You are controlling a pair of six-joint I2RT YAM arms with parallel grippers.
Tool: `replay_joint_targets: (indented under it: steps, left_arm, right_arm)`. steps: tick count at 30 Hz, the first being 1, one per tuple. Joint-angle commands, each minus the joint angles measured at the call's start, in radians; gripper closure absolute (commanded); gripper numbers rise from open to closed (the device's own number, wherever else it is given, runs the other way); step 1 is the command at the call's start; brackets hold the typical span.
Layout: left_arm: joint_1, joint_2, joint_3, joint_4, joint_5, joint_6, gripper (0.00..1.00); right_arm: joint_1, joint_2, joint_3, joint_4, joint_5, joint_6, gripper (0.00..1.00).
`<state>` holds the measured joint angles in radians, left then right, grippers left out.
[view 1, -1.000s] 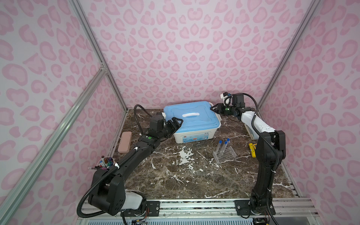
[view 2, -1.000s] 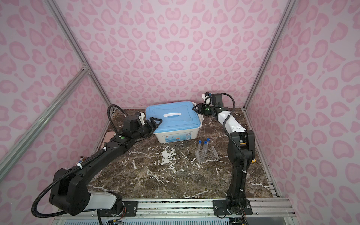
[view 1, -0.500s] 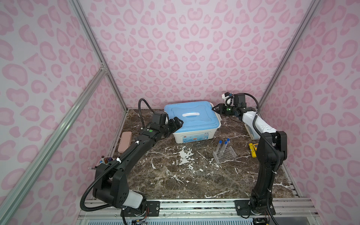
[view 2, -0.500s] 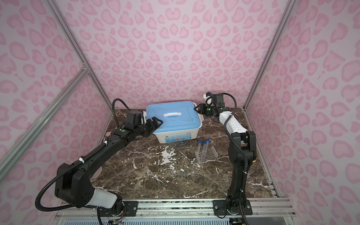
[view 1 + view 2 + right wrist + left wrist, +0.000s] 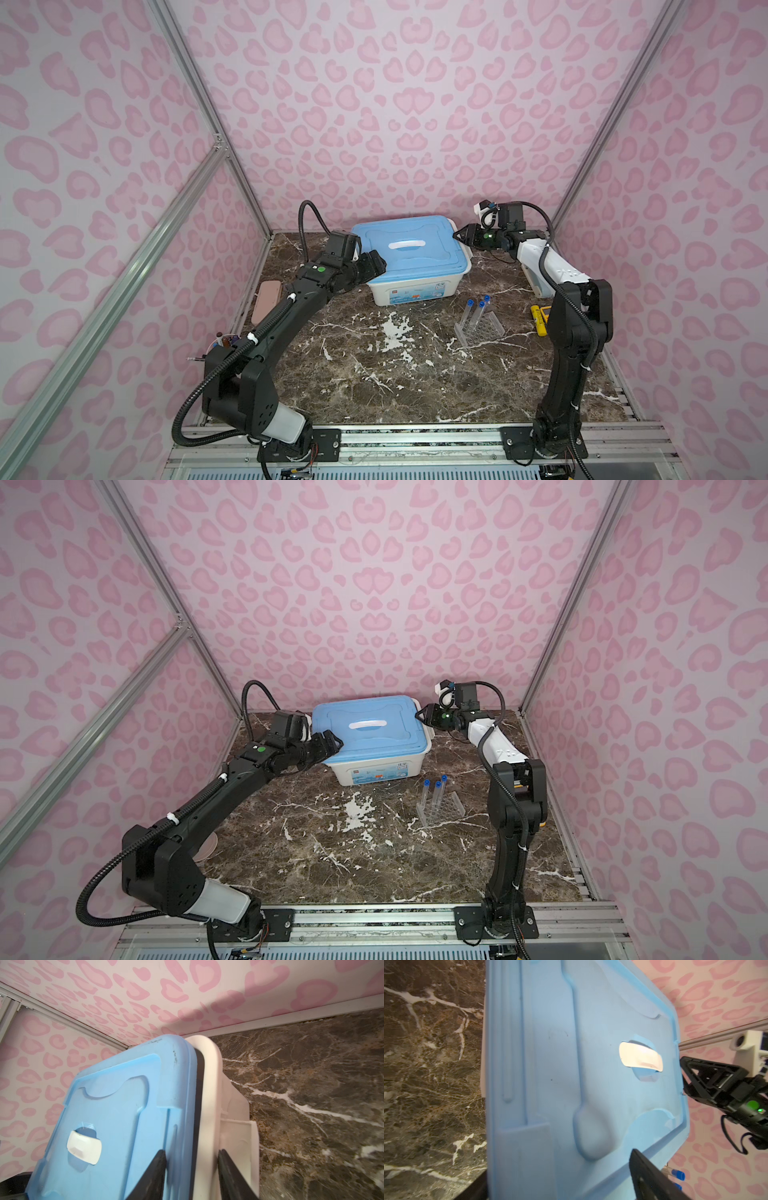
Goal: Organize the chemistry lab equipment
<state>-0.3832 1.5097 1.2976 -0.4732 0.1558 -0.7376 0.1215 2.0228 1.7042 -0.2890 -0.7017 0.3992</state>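
Observation:
A white storage box [image 5: 409, 291] with a blue lid [image 5: 411, 245] stands at the back middle in both top views. My right gripper [image 5: 192, 1153] is shut on the lid's right edge and the box's white rim [image 5: 209, 1105]; a top view shows the right gripper [image 5: 459, 236] at that side. My left gripper [image 5: 376, 266] is open at the lid's left front corner, and the lid [image 5: 571, 1064] fills the left wrist view. Three blue-capped test tubes [image 5: 478, 307] stand in a clear rack [image 5: 484, 332] in front of the box, to the right.
A yellow calculator [image 5: 539, 319] lies by the right arm's elbow. A pink case [image 5: 266, 301] lies along the left wall, and a cup of pens [image 5: 224, 341] sits behind the left arm. The brown marble table [image 5: 395, 374] stretches in front of the box.
My left gripper has stayed at the lid's left front corner. The right arm has stayed at the lid's right edge.

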Motion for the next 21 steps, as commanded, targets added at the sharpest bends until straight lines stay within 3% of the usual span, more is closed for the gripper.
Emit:
replay_joint_targets:
  steps: [1,10,21]
  left_arm:
    - [-0.001,0.017,0.028,-0.045,-0.019,0.046,0.13]
    - [0.0,0.076,0.11,-0.093,-0.021,0.09,0.16]
    - [-0.008,0.112,0.107,-0.082,0.013,0.099,0.2]
  right_arm:
    - [0.0,-0.007,-0.009,-0.006,-0.008,-0.005,0.57]
    - [-0.002,-0.012,-0.018,0.002,-0.013,0.0,0.57]
    - [-0.003,-0.013,-0.03,0.005,-0.016,0.002,0.57]
